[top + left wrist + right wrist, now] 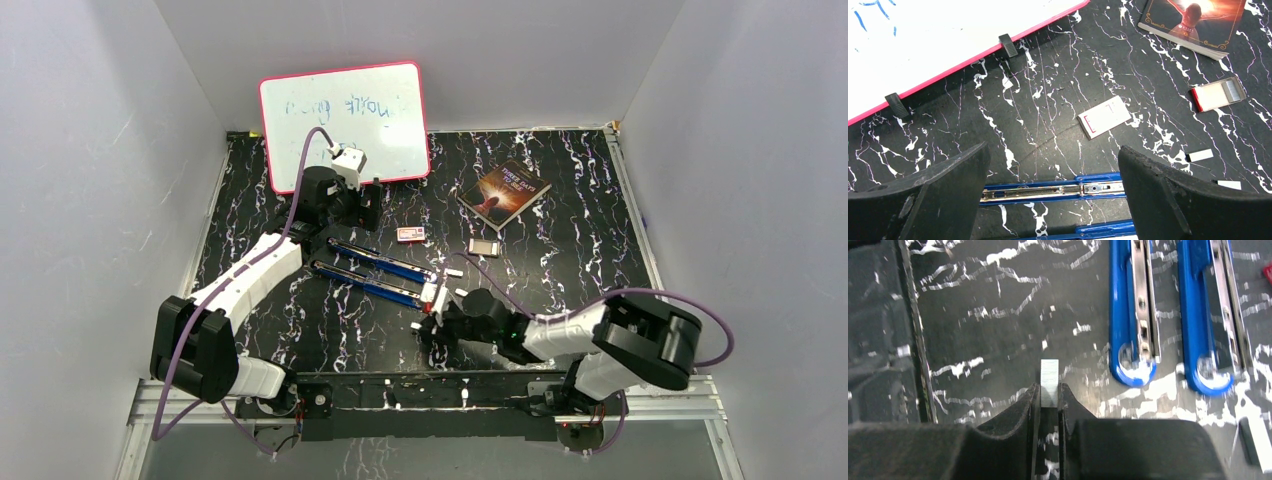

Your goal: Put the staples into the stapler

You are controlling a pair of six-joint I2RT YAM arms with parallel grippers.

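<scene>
Writing: whiteboard (345,125) carries faint blue scrawl, not legible; book (504,192) has cover lettering too small to read; small white box (1104,116) shows only pink-red lines.
Held thing: staple strip (1049,382), silvery-grey, pinched at its near end, its far end jutting past the fingertips.
Long axis: straight out along the fingers, parallel to the two blue staplers.
Place: just left of the staplers' rounded ends in the right wrist view, not touching them; whether it is clear of the surface (560,290) cannot be told.
Right pincer: right pincer (1049,389) drawn in narrowly onto the strip's two sides.
Left pincer: left pincer (1052,150) spread wide, holding nothing, above the staplers' other ends.
Staplers: two, each opened flat, side by side on the surface, metal channels up.
Elsewhere: loose strip (1200,155) and open tray (1218,94) with a red end.
</scene>
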